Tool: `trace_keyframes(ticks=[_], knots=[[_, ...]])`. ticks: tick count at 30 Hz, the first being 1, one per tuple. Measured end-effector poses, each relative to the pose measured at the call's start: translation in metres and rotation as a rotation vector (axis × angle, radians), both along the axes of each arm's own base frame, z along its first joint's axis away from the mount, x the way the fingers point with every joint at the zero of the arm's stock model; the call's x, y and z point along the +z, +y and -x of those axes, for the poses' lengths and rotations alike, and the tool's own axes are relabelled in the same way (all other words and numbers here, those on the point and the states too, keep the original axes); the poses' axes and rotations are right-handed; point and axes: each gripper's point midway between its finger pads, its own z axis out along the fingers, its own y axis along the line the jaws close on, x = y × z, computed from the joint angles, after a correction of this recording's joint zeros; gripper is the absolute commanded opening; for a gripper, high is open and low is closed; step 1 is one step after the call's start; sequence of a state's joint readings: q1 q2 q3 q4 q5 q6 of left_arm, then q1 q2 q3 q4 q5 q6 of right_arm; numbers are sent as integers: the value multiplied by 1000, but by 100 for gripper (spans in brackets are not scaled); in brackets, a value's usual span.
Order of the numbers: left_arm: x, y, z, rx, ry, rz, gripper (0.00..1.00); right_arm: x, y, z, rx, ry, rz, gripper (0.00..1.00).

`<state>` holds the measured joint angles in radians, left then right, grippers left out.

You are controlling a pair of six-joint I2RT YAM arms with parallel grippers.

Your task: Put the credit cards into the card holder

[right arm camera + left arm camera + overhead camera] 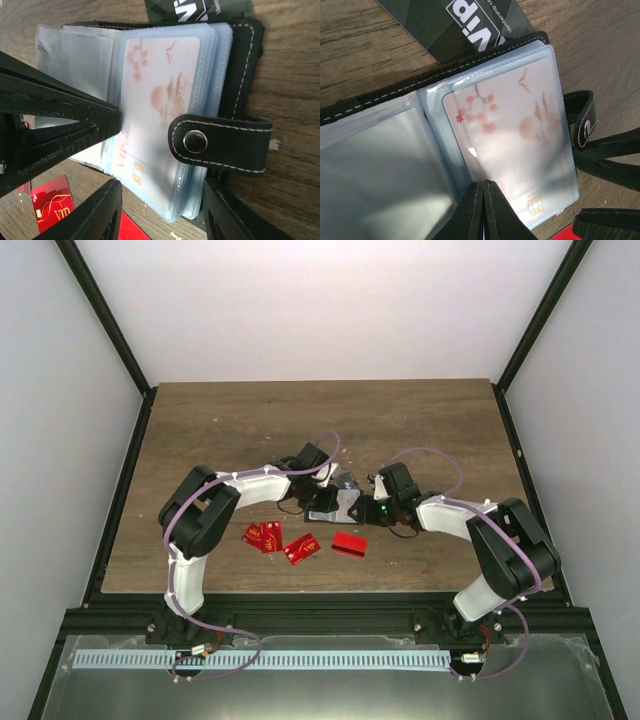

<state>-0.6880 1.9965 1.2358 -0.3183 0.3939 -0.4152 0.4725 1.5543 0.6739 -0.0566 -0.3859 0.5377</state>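
From above, we see the open card holder (pixel 345 502) mid-worktop between both arms, with red cards (pixel 301 548) toward the near edge. In the left wrist view, the left pincer (pixel 482 200) is together, its tips on the holder's clear sleeves (pixel 380 160) beside a sleeved white card (pixel 520 135). In the right wrist view, the right pincer (pixel 162 215) stands apart, one finger either side of the sleeve stack.

I see the card holder (pixel 243 60) in black with pale stitching, its clear sleeves cloudy and faintly blue. The white card (pixel 520 135) inside shows pink-red blossoms, a faded orange sun and a gold chip. The dark grey card (pixel 435 25) has angular facets and white lettering. The red cards (pixel 300 549) bear gold marks. The surface (pixel 300 420) is brown woodgrain.
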Motion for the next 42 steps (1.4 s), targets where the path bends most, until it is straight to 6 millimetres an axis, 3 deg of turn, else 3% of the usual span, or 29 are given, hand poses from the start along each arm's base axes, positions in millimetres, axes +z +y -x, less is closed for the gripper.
trace_keyframes(ticks=[14, 26, 42], knots=[[0, 0, 0, 0, 0, 0, 4, -4, -2, 3, -3, 13, 9, 45], [0, 0, 0, 0, 0, 0, 4, 8, -2, 2, -2, -10, 1, 42], [0, 0, 0, -1, 0, -1, 4, -3, 1, 3, 12, 22, -5, 39]])
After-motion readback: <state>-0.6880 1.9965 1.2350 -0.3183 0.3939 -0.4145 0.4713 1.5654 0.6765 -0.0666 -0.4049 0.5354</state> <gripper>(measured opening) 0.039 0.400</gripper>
